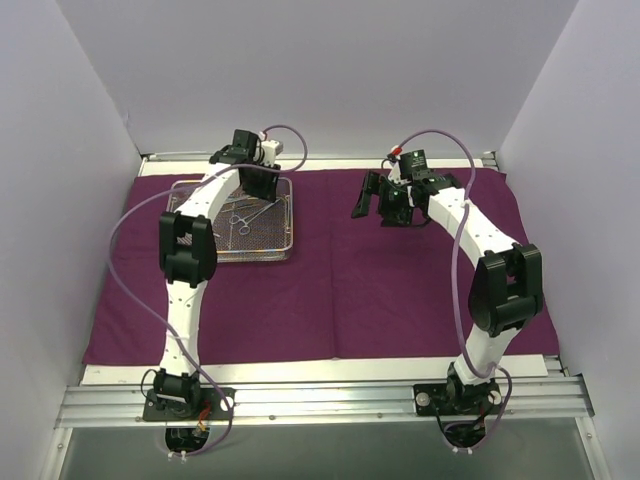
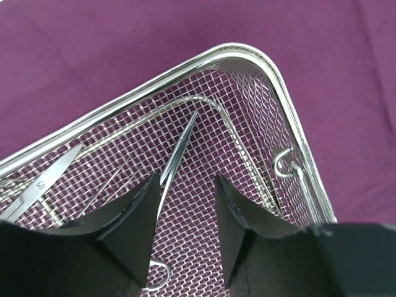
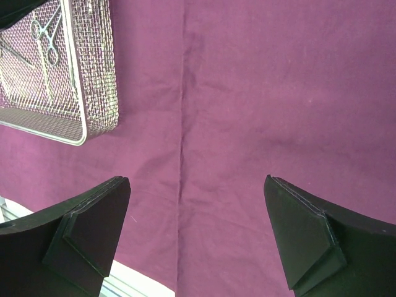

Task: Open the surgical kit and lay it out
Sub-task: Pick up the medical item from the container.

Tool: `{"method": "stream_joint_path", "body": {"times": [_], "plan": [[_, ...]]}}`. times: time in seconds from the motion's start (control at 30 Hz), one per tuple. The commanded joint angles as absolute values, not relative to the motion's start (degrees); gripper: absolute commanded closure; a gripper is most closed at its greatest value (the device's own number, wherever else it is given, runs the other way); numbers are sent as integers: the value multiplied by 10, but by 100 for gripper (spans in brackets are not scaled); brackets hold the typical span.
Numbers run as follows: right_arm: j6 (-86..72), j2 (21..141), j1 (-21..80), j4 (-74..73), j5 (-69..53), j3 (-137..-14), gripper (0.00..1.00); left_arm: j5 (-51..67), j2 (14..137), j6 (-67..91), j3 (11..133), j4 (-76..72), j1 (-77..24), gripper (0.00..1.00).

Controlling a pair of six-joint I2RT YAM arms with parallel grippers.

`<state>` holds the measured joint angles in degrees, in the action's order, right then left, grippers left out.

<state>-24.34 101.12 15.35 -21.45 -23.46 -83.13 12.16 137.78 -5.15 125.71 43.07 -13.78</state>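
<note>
Over the one mesh tray (image 2: 235,48), left pincer (image 2: 185,182) straddles one instrument (image 2: 180,145), grip unclear; right pincer (image 3: 197,180) gapes.

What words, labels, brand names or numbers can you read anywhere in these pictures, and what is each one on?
No readable text in any view.
The purple cloth, the wire-mesh tray and the steel instruments in it show no lettering.
The left arm and right arm show no legible label; any small marking on them is too small to read from the top camera.
</note>
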Motion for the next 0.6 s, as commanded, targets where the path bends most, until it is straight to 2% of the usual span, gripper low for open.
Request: {"method": "stream_joint_path", "body": {"times": [0.0, 0.47, 0.53, 0.57], "plan": [[-239, 1001, 152, -217, -248, -832, 6, 133, 1397, -68, 1285, 432, -140, 51], [-237, 1000, 151, -224, -251, -824, 6, 138, 1460, -59, 1334, 459, -135, 51], [-236, 1000, 151, -225, -252, -827, 6, 139, 1467, -55, 1335, 469, -134, 54], [-236, 1001, 151, -224, -252, -828, 6, 140, 1467, -55, 1331, 470, -134, 60]]}}
